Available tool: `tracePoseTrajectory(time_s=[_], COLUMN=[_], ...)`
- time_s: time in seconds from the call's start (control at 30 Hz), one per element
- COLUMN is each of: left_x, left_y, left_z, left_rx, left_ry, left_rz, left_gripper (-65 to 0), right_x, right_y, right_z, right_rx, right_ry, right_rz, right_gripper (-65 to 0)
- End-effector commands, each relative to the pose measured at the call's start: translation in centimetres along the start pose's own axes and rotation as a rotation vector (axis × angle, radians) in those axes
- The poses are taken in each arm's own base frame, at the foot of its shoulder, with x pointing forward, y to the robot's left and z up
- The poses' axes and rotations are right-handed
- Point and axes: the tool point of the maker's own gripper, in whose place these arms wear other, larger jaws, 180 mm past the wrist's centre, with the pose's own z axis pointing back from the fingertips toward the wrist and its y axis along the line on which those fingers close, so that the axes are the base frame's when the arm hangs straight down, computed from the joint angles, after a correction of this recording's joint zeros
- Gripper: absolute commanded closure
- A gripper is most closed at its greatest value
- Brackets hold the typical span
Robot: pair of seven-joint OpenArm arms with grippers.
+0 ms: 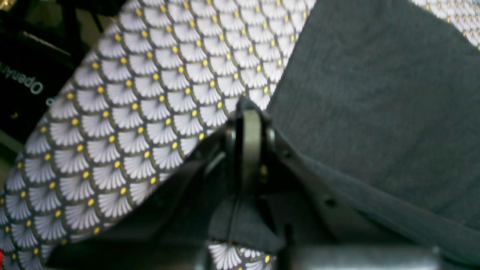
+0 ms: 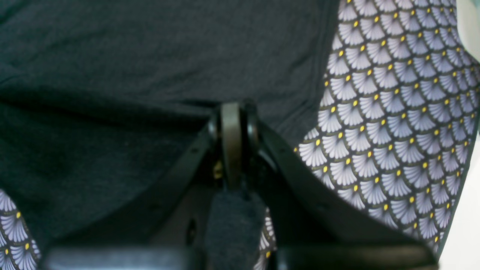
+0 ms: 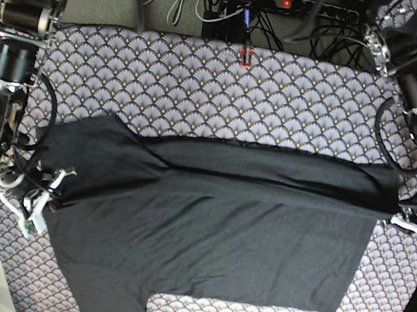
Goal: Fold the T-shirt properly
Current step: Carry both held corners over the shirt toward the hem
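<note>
Base view: 1 T-shirt (image 3: 213, 234), 2 hands (image 3: 38, 179) (image 3: 410, 215) clamped on it.

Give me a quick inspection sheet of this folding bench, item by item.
Surface: scallop-patterned cloth covers the table.
Job's things: T-shirt is partly lifted, a long edge held up between the claws.
Clutter: nothing seen.
Grippers: left claw shut on the T-shirt's edge; right claw shut on the T-shirt near a sleeve.
Cables: tangle behind the table by a power strip.
Surroundings: nothing else clear.
</note>
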Motion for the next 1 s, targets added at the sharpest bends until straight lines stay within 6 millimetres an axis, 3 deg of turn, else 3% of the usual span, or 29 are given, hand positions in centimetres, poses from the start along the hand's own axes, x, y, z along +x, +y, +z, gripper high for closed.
tracePoseTrajectory(time_s=[0.0, 0.13, 0.27, 0.57, 0.77, 0.97], left_x=[2.9, 3.1, 4.3, 4.9, 6.1, 6.1], left_y=[0.2, 0.2, -0.2, 0.0, 0.0, -1.4], left_z=[0.4, 0.5, 0.3, -0.8, -0.7, -1.0], left_rx=[0.001, 0.002, -0.007, -0.01, -0.011, -0.035], left_ry=[-0.079, -0.082, -0.103, -0.085, -0.155, -0.149], left_rz=[-0.008, -0.006, 0.0, 0.028, 0.027, -0.016], left_gripper=[-0.6, -0.6, -0.6, -0.6, -0.6, -0.6], right_x=[2.4, 3.4, 3.1, 3.4, 4.4, 5.4], right_y=[-1.6, -2.1, -2.4, -2.1, -3.0, -3.6], right_z=[0.8, 1.0, 0.9, 0.6, 0.1, 0.1], right_rx=[-0.033, -0.044, -0.066, -0.073, -0.072, -0.077], right_ry=[-0.064, -0.081, -0.056, -0.069, -0.07, -0.083], right_rz=[0.013, 0.019, 0.05, 0.071, 0.047, 0.041], right_gripper=[-1.3, -1.3, -1.3, -1.3, -1.3, -1.3])
